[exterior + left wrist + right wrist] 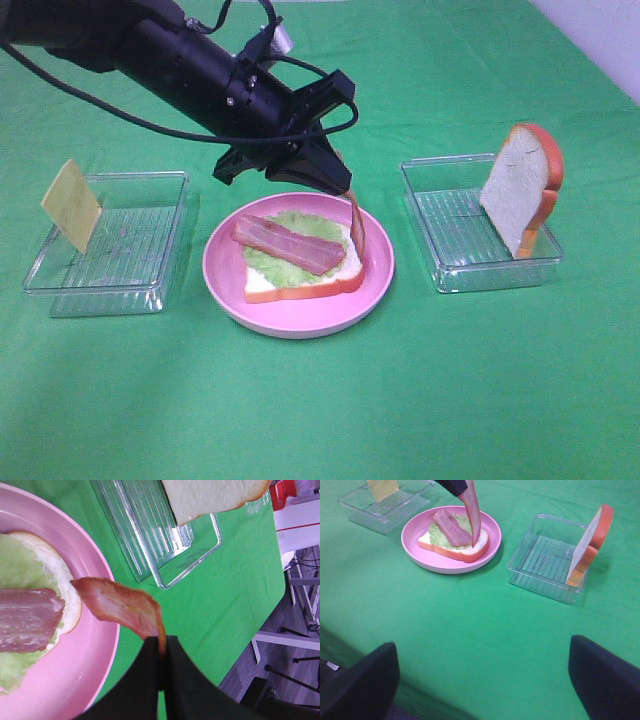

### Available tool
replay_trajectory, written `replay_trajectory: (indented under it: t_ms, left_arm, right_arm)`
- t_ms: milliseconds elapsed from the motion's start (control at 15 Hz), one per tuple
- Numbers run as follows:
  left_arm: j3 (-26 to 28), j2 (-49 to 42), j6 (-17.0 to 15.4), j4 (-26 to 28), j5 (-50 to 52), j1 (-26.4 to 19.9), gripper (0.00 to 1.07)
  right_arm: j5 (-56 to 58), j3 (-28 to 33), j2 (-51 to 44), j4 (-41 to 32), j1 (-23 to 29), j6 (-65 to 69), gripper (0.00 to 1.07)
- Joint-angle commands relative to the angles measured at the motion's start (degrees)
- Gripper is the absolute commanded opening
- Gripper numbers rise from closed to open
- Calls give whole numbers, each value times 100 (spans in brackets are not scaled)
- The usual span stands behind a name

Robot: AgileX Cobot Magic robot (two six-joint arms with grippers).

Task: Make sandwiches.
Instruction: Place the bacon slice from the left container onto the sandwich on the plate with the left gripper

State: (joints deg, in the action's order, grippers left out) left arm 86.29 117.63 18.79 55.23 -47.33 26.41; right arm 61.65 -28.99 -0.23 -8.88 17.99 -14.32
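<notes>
- The left gripper (338, 178) hung above the pink plate (300, 318), its jaws pressed together on the top end of a hanging bacon strip (357, 228).
- That strip's lower end reached the edge of the lower bread slice (300, 288) on the plate; whether they touched could not be told.
- On that slice lay lettuce (264, 262), with a flat bacon strip (288, 243) across it.
- A cheese square (71, 204) leaned in the clear tray (110, 275) on the plate's left-arm side.
- An upright bread slice (520, 185) leaned in the other tray (450, 262) on the plate's right-arm side.
- The right gripper (485, 677) stood well away from the plate, jaws spread wide, empty.
</notes>
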Motion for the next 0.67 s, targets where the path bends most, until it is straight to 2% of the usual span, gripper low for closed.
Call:
replay_trajectory:
  t_ms: [67,267,333,400,467,533,667]
  left_arm:
    - [29,172,395,34,29,-29,0]
    - [29,189,195,-625,155,-29,0]
    - [29,189,-57,-922,183,-29,0]
    - [29,189,-796,-1753,281,-29,0]
    - [29,183,-1266,-2229,292,-29,0]
    - [29,183,-1478,-2498,286,-29,0]
    - [29,178,-2160,-3254,286,-29,0]
  right_arm:
    - [-34,11,-132,11,-17,-46,85]
    - [-34,11,-132,11,-17,-46,85]
    - [-34,11,-132,11,-17,-46,85]
    - [-34,11,-132,11,-17,-46,85]
    - [-34,11,-132,11,-17,-46,85]
    - [-34,11,-132,11,-17,-46,85]
    - [-34,11,-132,11,-17,-46,85]
